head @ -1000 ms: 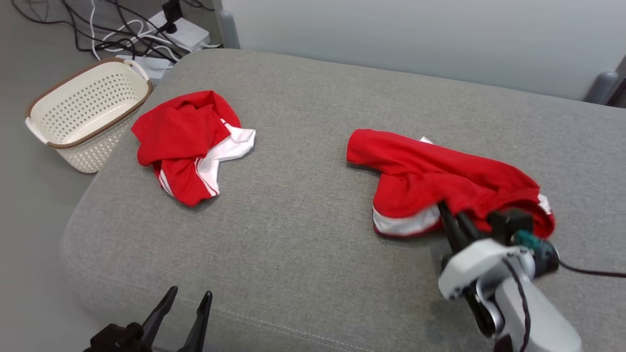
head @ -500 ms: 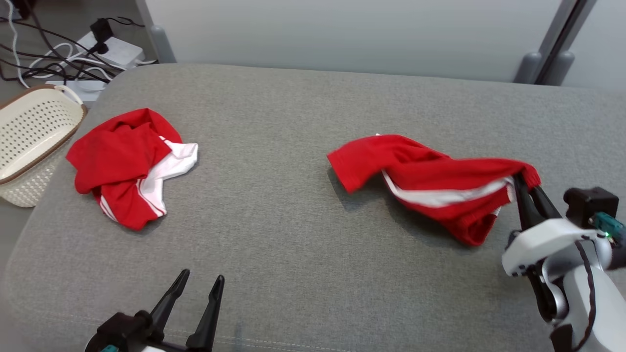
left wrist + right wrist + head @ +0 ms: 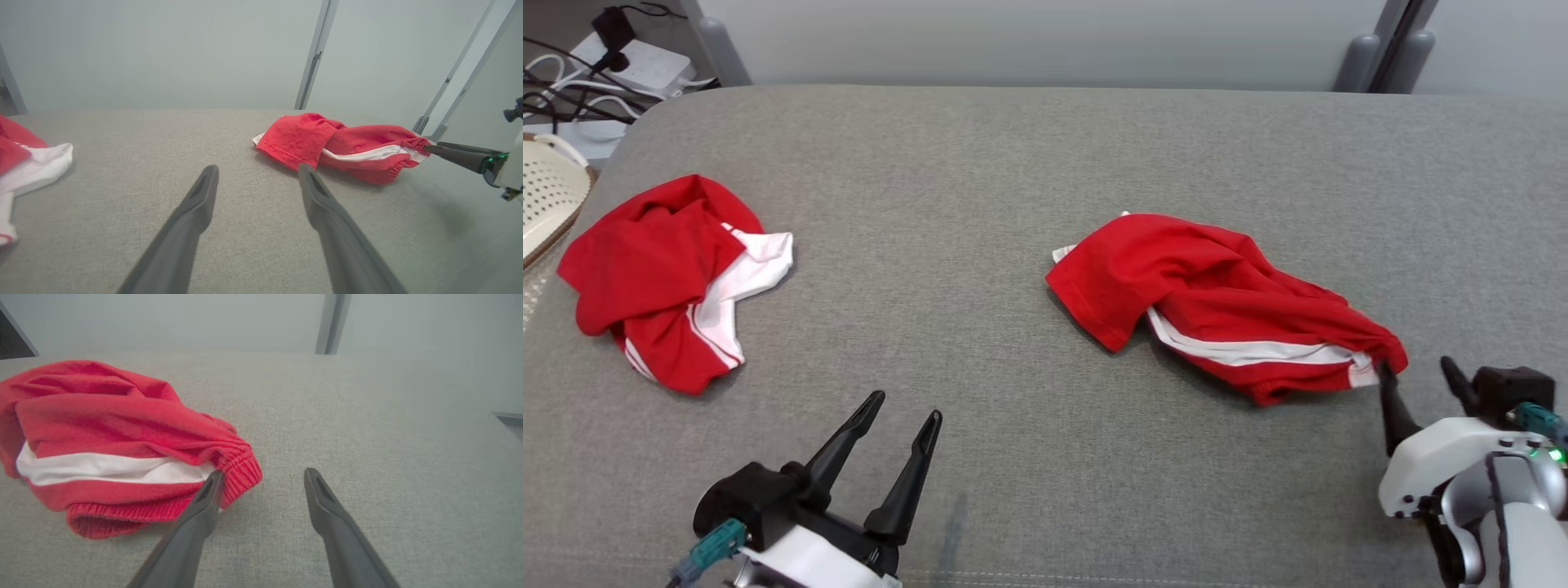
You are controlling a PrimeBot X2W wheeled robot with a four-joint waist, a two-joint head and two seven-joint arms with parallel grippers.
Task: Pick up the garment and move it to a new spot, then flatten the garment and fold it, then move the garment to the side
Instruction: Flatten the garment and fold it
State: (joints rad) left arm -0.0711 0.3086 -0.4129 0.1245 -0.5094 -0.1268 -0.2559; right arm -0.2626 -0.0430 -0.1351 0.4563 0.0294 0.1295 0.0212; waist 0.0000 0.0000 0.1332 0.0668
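Red shorts (image 3: 1217, 302) look soft, light, floppy, prob grab at elastic waistband (image 3: 239, 475). Right gripper (image 3: 1419, 390) spread, empty; left gripper (image 3: 905, 408) same.

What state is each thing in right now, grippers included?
Right garment, crumpled, lying on the cushion, not held.
Left garment, bunched in a heap, nothing touching it.
Right gripper, open, one finger at the right garment's edge.
Left gripper, open, empty.
Basket, upright, mostly out of frame.
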